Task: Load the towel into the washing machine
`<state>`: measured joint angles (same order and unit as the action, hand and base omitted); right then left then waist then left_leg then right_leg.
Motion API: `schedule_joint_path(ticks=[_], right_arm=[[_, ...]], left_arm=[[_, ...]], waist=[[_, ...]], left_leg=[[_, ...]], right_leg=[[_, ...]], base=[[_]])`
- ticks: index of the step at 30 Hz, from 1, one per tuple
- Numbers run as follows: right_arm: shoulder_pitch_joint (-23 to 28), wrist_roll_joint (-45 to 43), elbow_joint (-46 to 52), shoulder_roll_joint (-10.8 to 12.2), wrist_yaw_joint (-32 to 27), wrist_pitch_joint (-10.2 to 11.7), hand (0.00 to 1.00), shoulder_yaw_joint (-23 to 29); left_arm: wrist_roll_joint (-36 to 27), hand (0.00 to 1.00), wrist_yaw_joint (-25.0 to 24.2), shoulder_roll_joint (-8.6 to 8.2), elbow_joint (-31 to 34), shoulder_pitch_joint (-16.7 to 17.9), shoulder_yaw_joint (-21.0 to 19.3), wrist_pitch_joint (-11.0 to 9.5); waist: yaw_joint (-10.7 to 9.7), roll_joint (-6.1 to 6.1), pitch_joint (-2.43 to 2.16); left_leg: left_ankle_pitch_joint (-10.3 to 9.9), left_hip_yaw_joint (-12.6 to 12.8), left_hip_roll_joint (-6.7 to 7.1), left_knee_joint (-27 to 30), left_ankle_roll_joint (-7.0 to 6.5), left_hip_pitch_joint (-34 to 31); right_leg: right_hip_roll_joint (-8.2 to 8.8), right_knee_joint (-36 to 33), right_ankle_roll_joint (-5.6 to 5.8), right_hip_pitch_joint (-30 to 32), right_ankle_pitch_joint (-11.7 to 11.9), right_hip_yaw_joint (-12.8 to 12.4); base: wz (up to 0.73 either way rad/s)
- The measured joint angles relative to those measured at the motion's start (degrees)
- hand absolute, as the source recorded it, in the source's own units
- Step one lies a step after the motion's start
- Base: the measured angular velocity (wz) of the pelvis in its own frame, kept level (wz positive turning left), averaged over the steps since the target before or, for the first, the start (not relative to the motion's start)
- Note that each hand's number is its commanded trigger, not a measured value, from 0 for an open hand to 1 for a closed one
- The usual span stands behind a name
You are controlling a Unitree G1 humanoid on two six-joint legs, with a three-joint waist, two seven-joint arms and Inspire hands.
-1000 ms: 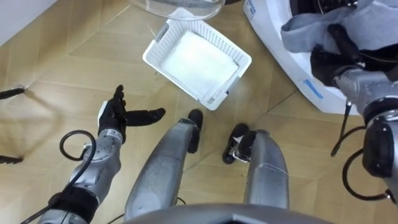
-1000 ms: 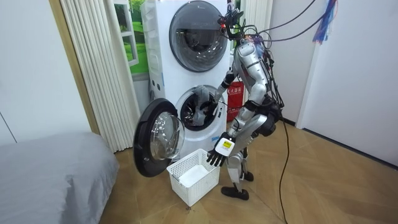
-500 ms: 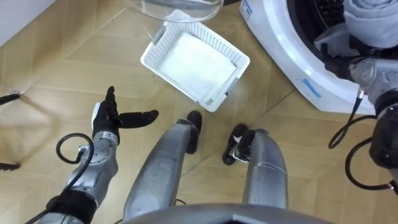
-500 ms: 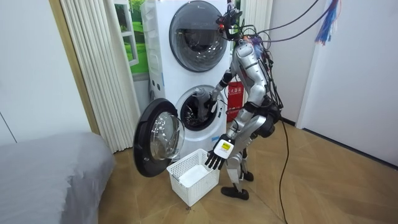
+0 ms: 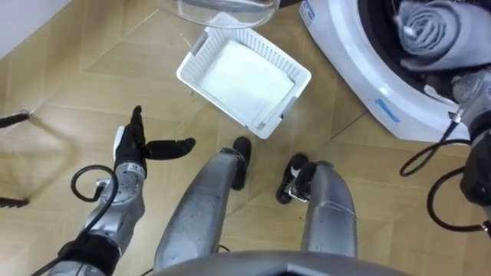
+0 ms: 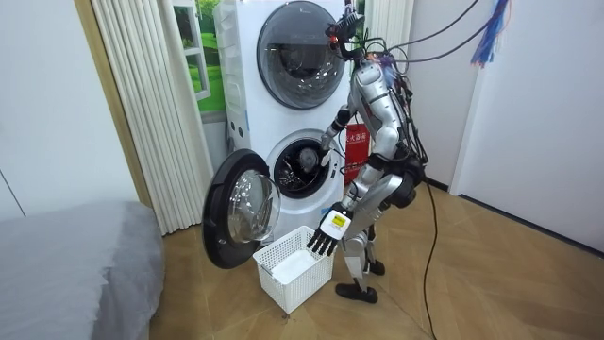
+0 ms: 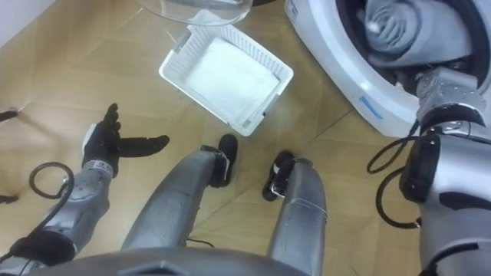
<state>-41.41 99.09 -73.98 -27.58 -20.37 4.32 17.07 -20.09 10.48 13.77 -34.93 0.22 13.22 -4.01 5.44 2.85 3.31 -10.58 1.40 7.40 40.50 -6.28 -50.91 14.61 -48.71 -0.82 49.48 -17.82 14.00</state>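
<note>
A grey rolled towel (image 5: 433, 27) lies inside the drum of the white washing machine (image 5: 360, 61), at the upper right of the eye views. Just below the towel, at the drum's rim, is my right hand (image 5: 469, 86); the towel lies against it and hides its fingers. In the room view that hand (image 6: 327, 149) is at the lower machine's round opening (image 6: 302, 168). My left hand (image 5: 134, 146) hangs low on my left side over the wooden floor, open, fingers straight and thumb spread, holding nothing.
A white ribbed laundry basket (image 5: 265, 52) stands on the floor in front of my feet. The washer's round door (image 6: 238, 210) is swung open towards the room view's left. A second machine (image 6: 302, 42) sits on top. A grey bed (image 6: 75, 260) fills the lower left.
The towel, held at the opening a second ago, now lies deeper in the drum. My right hand has opened and is still at the towel in the drum's opening. The left hand has barely moved.
</note>
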Motion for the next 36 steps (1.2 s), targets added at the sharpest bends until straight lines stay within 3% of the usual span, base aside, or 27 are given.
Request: schedule_joint_path(ticks=[7,10,14,17,19,22,24,28,31,32,33,36], right_arm=[[2.29,-4.92,-4.33,-0.09,5.49,-1.01,0.0,-2.2],[5.29,-13.39,-6.71,-0.13,11.49,-2.99,0.0,-8.32],[12.46,-31.51,-7.81,-0.3,19.82,-4.21,0.0,-21.31],[16.96,-39.04,-9.32,0.61,23.49,-6.59,0.0,-26.86],[18.27,-40.13,-10.09,1.34,25.15,-7.65,0.0,-27.87],[20.43,-41.8,-10.54,5.25,27.04,-7.52,0.0,-28.07],[23.11,-43.14,-10.22,8.27,28.51,-8.71,0.0,-28.18],[27.44,-45.62,-9.62,10.3,29.29,-9.33,0.0,-27.0],[32.61,-49.9,-7.91,10.78,29.26,-8.51,0.0,-26.94],[35.15,-51.48,-6.73,11.19,29.19,-8.0,0.0,-26.83],[37.22,-52.97,-5.82,11.62,29.15,-7.67,0.0,-25.76],[40.72,-59.6,-4.84,12.2,29.07,-7.55,0.0,-24.77]], left_arm=[[1.56,0.0,-5.95,-0.51,-0.94,-0.16,0.63,0.94],[1.89,0.0,-8.69,0.25,-1.18,-0.11,0.5,2.19],[1.74,0.0,-11.02,0.65,-2.47,-0.68,0.6,2.55],[1.71,0.0,-12.39,0.73,-5.75,-2.19,1.1,2.81],[1.76,0.0,-13.18,0.74,-8.3,-3.34,1.42,2.79],[1.83,0.0,-13.8,0.64,-10.61,-4.33,1.22,2.73],[2.38,0.0,-14.0,-0.04,-11.32,-4.49,0.52,2.71],[4.45,0.0,-13.71,-0.27,-11.7,-2.7,-0.71,2.62],[7.88,0.0,-13.16,-0.19,-12.07,0.95,-2.57,2.39],[8.4,0.0,-13.07,-0.33,-12.07,3.11,-3.94,2.25],[8.59,0.0,-12.49,-0.62,-12.33,5.0,-5.1,2.09],[8.78,0.0,-10.94,-1.0,-15.46,8.09,-7.25,1.92]], waist=[[0.01,-1.5,-0.08],[-0.03,-1.82,-0.24],[0.68,-1.73,-0.28],[1.38,-1.58,-0.22],[1.44,-1.53,-0.2],[0.88,-1.09,-0.22],[0.79,-0.72,-0.39],[0.89,-0.82,-0.65],[-0.04,-0.87,-1.4],[-0.28,-0.81,-2.33],[-0.35,-0.89,-2.73],[-0.66,-1.18,-3.12]], left_leg=[[0.12,-1.11,0.02,-3.24,0.09,3.66],[0.62,-1.74,-0.14,-6.1,0.25,5.67],[0.79,-2.01,-0.44,-8.44,0.33,8.15],[0.78,-2.27,-1.24,-9.92,0.41,11.05],[0.81,-1.89,-1.93,-11.5,0.47,12.99],[0.87,-1.74,-3.15,-13.26,0.69,16.34],[0.83,-1.71,-4.09,-15.16,0.97,19.07],[0.86,-1.49,-4.85,-17.42,1.01,22.73],[0.88,-1.32,-4.81,-19.41,1.02,26.58],[0.88,-1.0,-4.79,-20.11,1.01,28.23],[0.88,-0.51,-4.81,-21.15,1.01,30.35],[0.84,0.88,-4.9,-24.28,1.07,35.6]], right_leg=[[-1.04,3.76,0.73,-4.09,0.35,0.66],[-1.92,7.02,1.08,-6.19,1.0,0.98],[-2.43,9.95,1.15,-8.83,1.53,1.8],[-3.68,13.18,1.28,-12.52,2.25,1.93],[-4.7,15.62,1.3,-14.42,3.23,1.75],[-6.6,20.15,1.21,-18.72,4.93,1.66],[-8.1,24.19,1.14,-22.1,6.85,1.8],[-9.64,29.36,1.36,-26.91,9.11,1.48],[-10.1,32.27,1.78,-30.97,9.89,1.03],[-10.19,33.14,1.94,-32.34,9.99,0.54],[-10.23,33.61,2.06,-34.04,10.06,0.14],[-10.43,35.13,2.11,-38.07,10.08,-1.01]], base=[[0.04],[-0.01],[-0.03],[-0.07],[-0.25],[-0.22],[-0.18],[-0.13],[-0.06],[-0.14],[-0.18],[-0.26]])
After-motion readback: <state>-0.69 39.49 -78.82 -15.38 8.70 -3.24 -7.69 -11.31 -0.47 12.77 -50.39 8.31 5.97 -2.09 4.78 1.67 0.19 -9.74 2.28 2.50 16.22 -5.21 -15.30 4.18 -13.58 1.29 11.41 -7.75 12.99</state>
